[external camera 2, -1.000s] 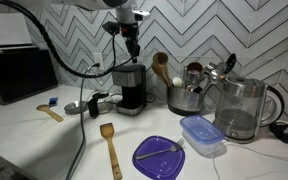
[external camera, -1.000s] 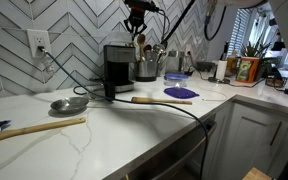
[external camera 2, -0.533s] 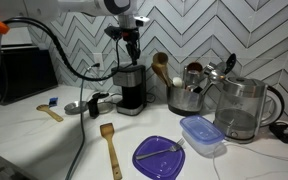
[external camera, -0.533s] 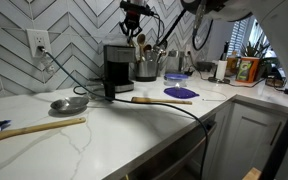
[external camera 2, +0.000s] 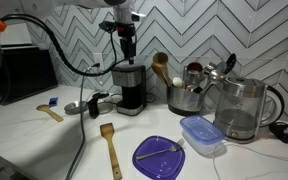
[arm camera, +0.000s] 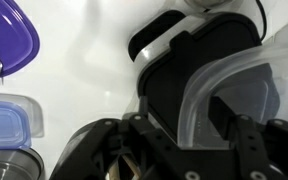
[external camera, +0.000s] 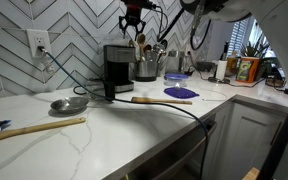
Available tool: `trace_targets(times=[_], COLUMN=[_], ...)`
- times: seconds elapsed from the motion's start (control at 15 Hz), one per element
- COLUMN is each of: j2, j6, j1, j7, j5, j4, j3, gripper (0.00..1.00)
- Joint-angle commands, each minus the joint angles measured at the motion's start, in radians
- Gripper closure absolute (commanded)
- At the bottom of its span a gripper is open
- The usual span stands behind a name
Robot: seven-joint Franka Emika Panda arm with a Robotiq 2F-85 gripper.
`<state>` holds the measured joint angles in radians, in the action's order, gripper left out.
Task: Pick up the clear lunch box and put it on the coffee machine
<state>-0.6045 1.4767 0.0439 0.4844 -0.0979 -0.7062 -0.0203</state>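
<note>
Broadly, the pale counter is carrying everything, and the black coffee machine is standing at its back against the tiled wall, just beside the steel utensil holder. In both exterior views the jaws are hanging just above the machine's flat top, roughly over it. The wrist view is looking straight down onto that black top, with the clear lunch box filling the right of the picture, off the counter and right at the fingers. The jaws appear to be opening at one wall of the box, one finger showing through the plastic, though the exact contact is hard to make out. In the exterior views the box is too faint to pick out.

The step in hand seems to be the placing. To do it well, the box should be staying level on the flat top, not over the rounded front edge, since a light plastic box is likely to slide or tip. Finishing the opening, then lifting straight up, should be keeping it from being dragged off.
</note>
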Motion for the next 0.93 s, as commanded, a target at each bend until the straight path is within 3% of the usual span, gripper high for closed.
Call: trace_targets(times=[0.0, 0.33, 0.87], j2=[0.042, 0.169, 0.400], j6=[-0.078, -0.140, -0.114], j1=[0.004, 0.019, -0.022], j7=[0.008, -0.061, -0.318], j5=[0.006, 0.007, 0.111], j4=[0.022, -0.068, -0.427], j3=[-0.007, -0.007, -0.002], gripper=[0.04, 0.00, 0.00])
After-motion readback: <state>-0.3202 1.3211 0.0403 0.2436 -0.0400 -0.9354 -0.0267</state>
